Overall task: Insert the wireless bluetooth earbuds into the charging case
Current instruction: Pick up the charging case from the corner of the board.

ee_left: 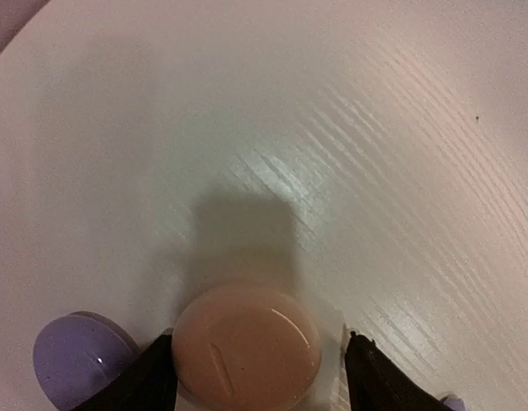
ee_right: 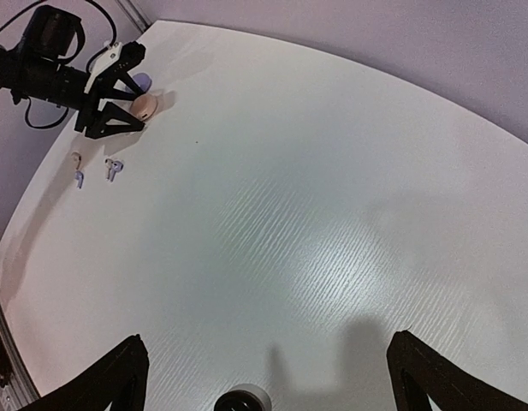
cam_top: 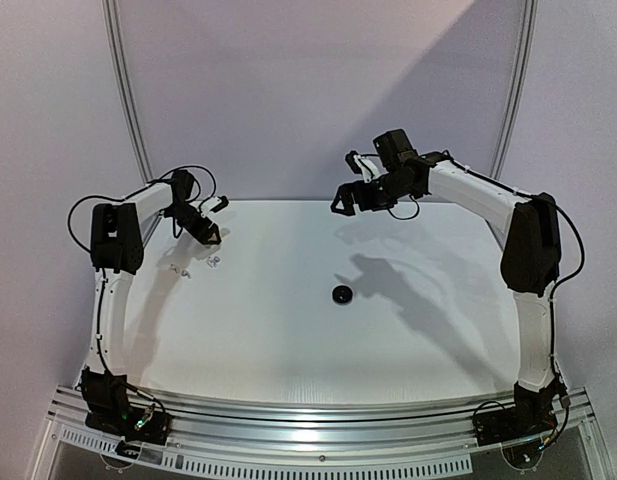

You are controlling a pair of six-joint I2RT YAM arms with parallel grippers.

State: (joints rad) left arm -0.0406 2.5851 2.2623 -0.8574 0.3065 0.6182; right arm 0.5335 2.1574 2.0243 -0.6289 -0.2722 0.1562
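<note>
A round peach charging case (ee_left: 246,347) lies on the white table at the far left. My left gripper (ee_left: 259,336) is closing on it, one black finger (ee_left: 144,381) at each side. The same gripper shows from afar in the right wrist view, at the peach case (ee_right: 145,104). Four tiny earbuds lie just near of it: two tan ones (ee_right: 75,158) and two pale lavender ones (ee_right: 79,178) (ee_right: 114,169). From above four earbuds (cam_top: 185,270) (cam_top: 213,262) show below my left gripper (cam_top: 210,235). My right gripper (ee_right: 268,342) hangs open and holds nothing, high over the table's back middle (cam_top: 350,200).
A lavender puck (ee_left: 75,360) sits right beside the peach case, touching the left finger's outer side. A small black round case (cam_top: 341,294) stands alone mid-table, also under my right gripper (ee_right: 242,401). The table's curved edge (ee_right: 24,205) runs close to the earbuds.
</note>
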